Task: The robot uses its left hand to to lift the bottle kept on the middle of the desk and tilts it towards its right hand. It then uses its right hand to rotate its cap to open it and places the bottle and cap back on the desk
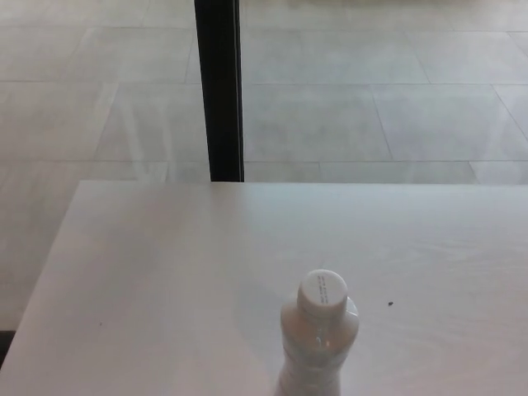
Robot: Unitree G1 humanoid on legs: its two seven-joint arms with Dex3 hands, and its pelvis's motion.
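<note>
At the near edge of the head view, no robot arm or hand in sight, left or right; finger state of both impossible to tell, being out of frame.

One bottle (318, 346), upright on the desk (165, 289), low in the picture and slightly right of centre, lower part cut off by the bottom edge. Clear plastic, pale and washed out against the bright surface, shoulders rounded, body narrowing below them to a ribbed waist. Contents not discernible.

One cap (322, 292), white, round, seated on the bottle's neck, ribbed skirt visible, a few lines of tiny print across the top, too small to read.

One desk, pale whitish wood grain, left edge running diagonally toward the lower left corner, far edge straight across mid-frame. One small dark speck (390, 303) on the desktop, just right of the cap, apart from the bottle. A fainter mark (101, 323) well off to the left.

Beyond the desk: light tiled floor (371, 99) with thin grout lines and a soft sheen. One dark vertical post (219, 87), standing left of centre, from the top edge down to the desk's far edge.
</note>
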